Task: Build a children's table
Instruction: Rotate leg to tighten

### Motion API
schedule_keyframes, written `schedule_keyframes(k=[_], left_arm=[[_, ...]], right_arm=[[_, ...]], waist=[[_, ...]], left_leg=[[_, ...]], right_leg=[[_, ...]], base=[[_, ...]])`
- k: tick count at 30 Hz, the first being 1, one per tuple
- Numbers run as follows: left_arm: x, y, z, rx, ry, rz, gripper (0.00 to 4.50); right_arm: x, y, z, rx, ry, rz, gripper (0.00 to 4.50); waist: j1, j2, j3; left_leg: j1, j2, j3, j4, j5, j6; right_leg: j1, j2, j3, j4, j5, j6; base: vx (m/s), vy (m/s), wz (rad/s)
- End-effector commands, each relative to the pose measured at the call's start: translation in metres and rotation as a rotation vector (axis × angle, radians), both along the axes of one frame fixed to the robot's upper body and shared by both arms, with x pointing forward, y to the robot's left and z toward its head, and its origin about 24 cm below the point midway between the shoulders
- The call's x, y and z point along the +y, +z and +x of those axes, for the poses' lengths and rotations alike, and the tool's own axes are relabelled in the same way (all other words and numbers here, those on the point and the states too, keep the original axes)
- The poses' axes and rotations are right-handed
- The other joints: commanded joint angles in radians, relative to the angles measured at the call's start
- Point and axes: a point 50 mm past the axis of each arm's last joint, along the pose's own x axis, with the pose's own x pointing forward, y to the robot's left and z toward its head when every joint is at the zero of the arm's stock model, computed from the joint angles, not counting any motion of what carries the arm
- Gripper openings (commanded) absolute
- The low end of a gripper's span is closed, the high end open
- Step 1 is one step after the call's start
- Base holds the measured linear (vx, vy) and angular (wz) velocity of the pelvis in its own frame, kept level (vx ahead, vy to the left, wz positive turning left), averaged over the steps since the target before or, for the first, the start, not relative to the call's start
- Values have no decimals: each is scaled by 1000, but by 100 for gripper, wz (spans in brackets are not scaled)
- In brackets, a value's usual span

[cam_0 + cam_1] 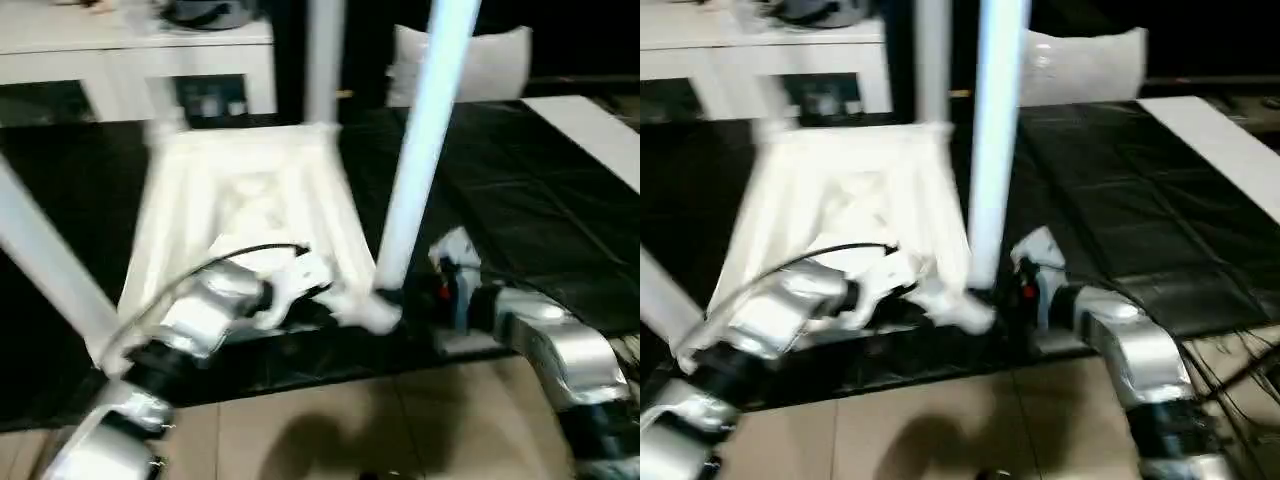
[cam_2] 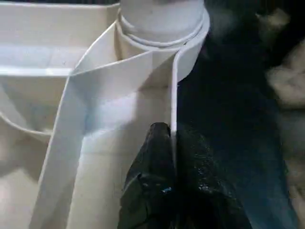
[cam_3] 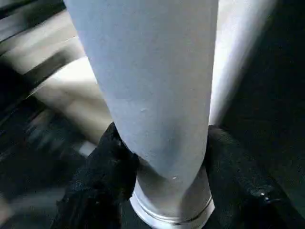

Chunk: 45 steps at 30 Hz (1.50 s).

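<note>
Right claw [image 3: 162,171] clamped on leg [image 1: 425,140], left claw [image 2: 159,157] pinching tabletop [image 1: 240,200] rim, cabinet [image 1: 130,45] behind

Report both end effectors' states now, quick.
Left end effector: shut on the tabletop rim, near a corner socket.
Right end effector: shut on a leg, near its base.

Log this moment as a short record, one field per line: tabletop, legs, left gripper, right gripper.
tabletop: white tabletop upside down on the black work table, ribbed underside up
legs: near-right leg standing in its corner socket; others rise at the far corner and at left
left gripper: left gripper pinching the tabletop's edge wall beside a socket
right gripper: right gripper clamped on the near-right leg's base
</note>
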Motion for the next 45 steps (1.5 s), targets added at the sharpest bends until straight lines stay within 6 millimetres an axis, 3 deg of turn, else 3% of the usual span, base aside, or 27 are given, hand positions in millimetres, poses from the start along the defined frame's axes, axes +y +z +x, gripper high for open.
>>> schedule_keyframes(k=[1,4,5,6,7,8,12,16,20,25,29,32,33,34,37,38,41,45], left_arm=[[-27,14,2,-37,-2,-80,0],[-39,14,6,-56,72,-83,0],[-40,14,6,-57,80,-85,0],[-45,14,4,-59,87,-87,0],[-46,14,4,-59,87,-86,0],[-47,15,3,-58,80,-91,0],[-46,15,2,-63,71,-94,0],[-33,12,1,-80,-4,-69,0],[-22,10,0,-87,-59,-48,0],[6,12,-9,-101,-327,20,0],[16,12,-18,-40,-447,38,0],[22,12,-22,-36,-528,61,0],[24,12,-22,-41,-556,70,0],[24,11,-22,-43,-570,78,0],[27,11,-24,-28,-623,93,0],[27,12,-25,-27,-624,93,0],[26,12,-26,-26,-658,98,0],[24,13,-25,-33,-667,92,0]], right_arm=[[18,-11,2,56,-43,-17,195],[23,-12,8,19,-154,-32,195],[23,-12,8,13,-164,-36,195],[26,-11,8,-4,-158,-16,195],[27,-11,8,-7,-156,-12,229],[26,-9,7,-13,-148,15,249],[24,-3,5,-33,-130,38,285],[11,5,1,-114,11,6,318],[0,9,-3,-155,113,-34,364],[-22,14,-16,-116,374,-112,364],[-28,16,-17,-120,441,-134,364],[-29,19,-24,-88,562,-98,364],[-29,19,-26,-77,600,-91,364],[-28,18,-27,-69,614,-89,364],[-25,17,-31,-44,674,-70,364],[-24,17,-32,-43,676,-68,328],[-19,16,-34,-38,718,-42,321],[-16,14,-35,-32,735,-26,283]], waist=[[6,-14,-57],[-6,-11,-57],[-7,-11,-59],[-7,-4,-60],[-7,-6,-61],[-4,-9,-64],[3,-3,-67],[15,-6,-70],[28,-5,-68],[47,-3,-65],[63,-4,-67],[78,-10,-69],[83,-8,-68],[85,-16,-68],[95,-16,-64],[97,-17,-64],[97,-16,-62],[95,-18,-64]], left_leg=[[-16,-11,7,-55,-182,57],[-12,-6,4,-58,-193,75],[-18,-2,0,-62,-182,77],[-23,1,-3,-66,-175,81],[-23,3,-3,-66,-168,82],[-25,5,-4,-70,-140,91],[-24,11,-2,-71,-85,108],[-27,13,-1,-70,-53,132],[-25,16,2,-71,-52,138],[-15,22,1,-74,-94,136],[-12,30,2,-77,-64,121],[-12,31,6,-75,-49,131],[-12,33,6,-75,-40,132],[-14,31,8,-73,-41,134],[-12,30,10,-75,-65,114],[-10,29,11,-76,-77,105],[-8,29,11,-77,-100,91],[-12,26,10,-76,-89,87]], right_leg=[[58,-51,16,-118,-621,52],[57,-49,7,-126,-599,50],[65,-53,8,-121,-570,45],[70,-55,13,-115,-541,37],[68,-55,17,-113,-526,31],[72,-58,27,-99,-478,1],[72,-61,42,-80,-394,-58],[79,-61,48,-68,-341,-78],[76,-62,52,-66,-339,-91],[71,-65,56,-67,-373,-87],[70,-67,62,-53,-321,-120],[70,-65,67,-43,-282,-142],[69,-67,69,-40,-273,-149],[69,-67,69,-41,-277,-146],[65,-68,71,-46,-340,-126],[65,-69,71,-48,-359,-119],[63,-67,70,-55,-400,-99],[65,-65,71,-52,-392,-93]], base=[[0,0,0],[0,0,0],[0,0,0],[0,0,0],[0,0,0],[0,0,0],[0,0,0],[0,0,0],[0,0,0],[0,0,0],[0,0,0],[0,0,0],[0,0,0],[0,0,0],[0,0,0],[0,0,0],[0,0,0],[0,0,0]])
